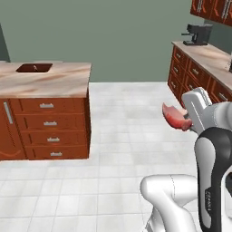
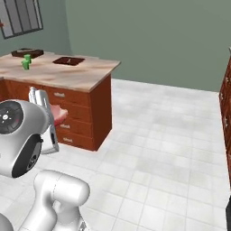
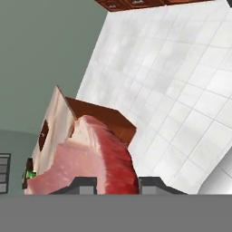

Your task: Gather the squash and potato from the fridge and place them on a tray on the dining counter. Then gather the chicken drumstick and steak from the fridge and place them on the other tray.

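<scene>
On the left of the left base view stood the dining counter (image 1: 59, 79), its beige marbled top over red-brown drawers, with one dark tray (image 1: 34, 68) lying near its far edge. In the right base view a second tray (image 2: 27, 53) showed further along the same top, beyond a small green object (image 2: 27, 62) that I could not identify. Bare white tiled floor lay between the island and the robot, so the base was well apart from the counter. To the right, the gripper (image 1: 186, 121) was clamped on the steak (image 1: 174, 117), the pink slab with its deep red edge jutting out past the fingers toward the island; in the hand view the meat rose between the two dark fingertips (image 3: 81, 185), so the grasp looked secure. The step in hand, as I judged it, was the carry to the tray. Done well, that meant keeping the clamp unchanged during the drive, carrying the slab above the stone top's edge, stopping only once the intended tray was within easy reach, and lowering the meat inside the rim before letting go. Whether either tray already held food was too small to tell, so the right tray needed checking from nearer.
</scene>
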Motion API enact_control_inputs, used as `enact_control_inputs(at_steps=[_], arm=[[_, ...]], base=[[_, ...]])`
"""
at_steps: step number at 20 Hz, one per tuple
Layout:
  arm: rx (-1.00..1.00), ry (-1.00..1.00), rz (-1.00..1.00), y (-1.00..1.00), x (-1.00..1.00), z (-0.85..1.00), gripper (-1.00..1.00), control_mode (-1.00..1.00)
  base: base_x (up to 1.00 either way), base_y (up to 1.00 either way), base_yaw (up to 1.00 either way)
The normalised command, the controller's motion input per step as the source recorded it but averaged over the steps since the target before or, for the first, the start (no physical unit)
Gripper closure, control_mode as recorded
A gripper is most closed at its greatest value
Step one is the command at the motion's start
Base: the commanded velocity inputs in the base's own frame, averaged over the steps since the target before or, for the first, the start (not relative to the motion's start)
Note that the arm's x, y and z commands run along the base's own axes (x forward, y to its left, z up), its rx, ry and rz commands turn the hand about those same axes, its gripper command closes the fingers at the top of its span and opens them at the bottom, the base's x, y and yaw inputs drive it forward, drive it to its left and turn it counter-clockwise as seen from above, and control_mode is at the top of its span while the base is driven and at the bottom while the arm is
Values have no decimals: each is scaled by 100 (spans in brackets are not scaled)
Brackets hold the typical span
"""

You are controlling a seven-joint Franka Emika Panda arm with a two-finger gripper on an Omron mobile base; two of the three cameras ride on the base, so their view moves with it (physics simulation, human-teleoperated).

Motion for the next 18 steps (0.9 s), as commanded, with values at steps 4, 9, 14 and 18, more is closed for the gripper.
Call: enact_control_inputs(at_steps=[4,9,14,18], arm=[[0,0,0,0,0,0,100,100],[0,0,0,0,0,0,100,100],[0,0,0,0,0,0,100,100],[0,0,0,0,0,0,100,100]], base=[[59,-49,4],[62,-49,5],[69,-52,5],[74,-55,3]])
